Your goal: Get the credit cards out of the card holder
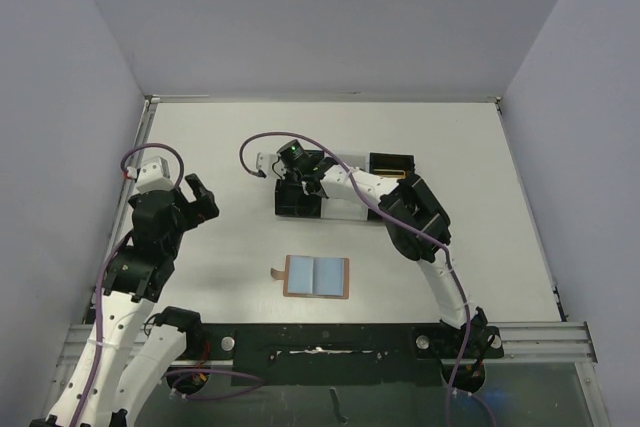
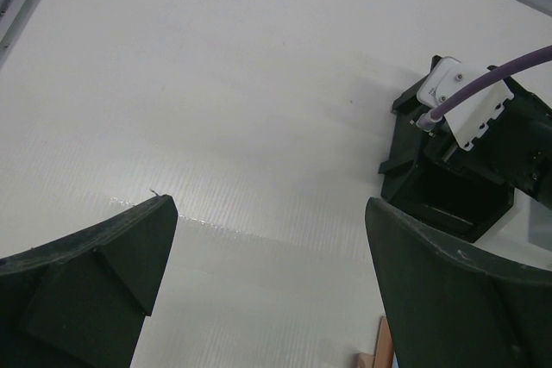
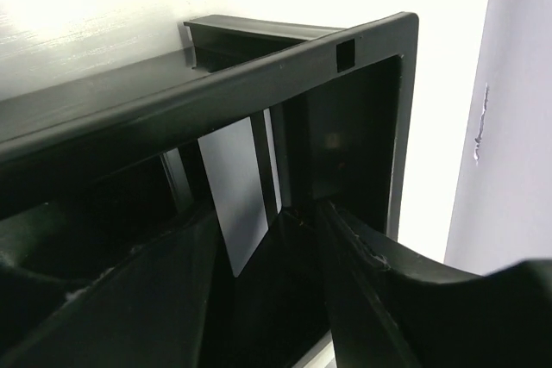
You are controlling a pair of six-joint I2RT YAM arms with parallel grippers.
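While my right arm [image 1: 415, 215] reaches over the white table [image 1: 200, 127] to the black tray [image 1: 298, 204] at the far middle, the card holder [image 1: 317, 277] lies open and flat nearer the arm bases. Its light blue lining faces up and its little tab [image 1: 276, 273] sticks out on the left. It is well apart from the tray. My left fingers [image 1: 205, 207] hover over the left side of the table, spread wide and holding nothing, away from both the card holder and the tray.

From my left wrist, the 2 fingers frame bare table with a broad gap between them. A tan edge of the card holder peeks in at the bottom, near the finger on that view's right. At the far right sits the tray, with a white camera mount [image 2: 466, 105] and purple cable [image 2: 509, 71] above it.

From my right wrist, my right fingers [image 3: 405, 299] sit at a black compartment of the tray, partly parted with a dark gap between them. A silver-grey card [image 3: 237, 200] leans on edge in that compartment, just beside the finger on that view's left. A clear gap separates it from the other finger, so it is not pinched. I cannot tell whether the nearer finger touches it.
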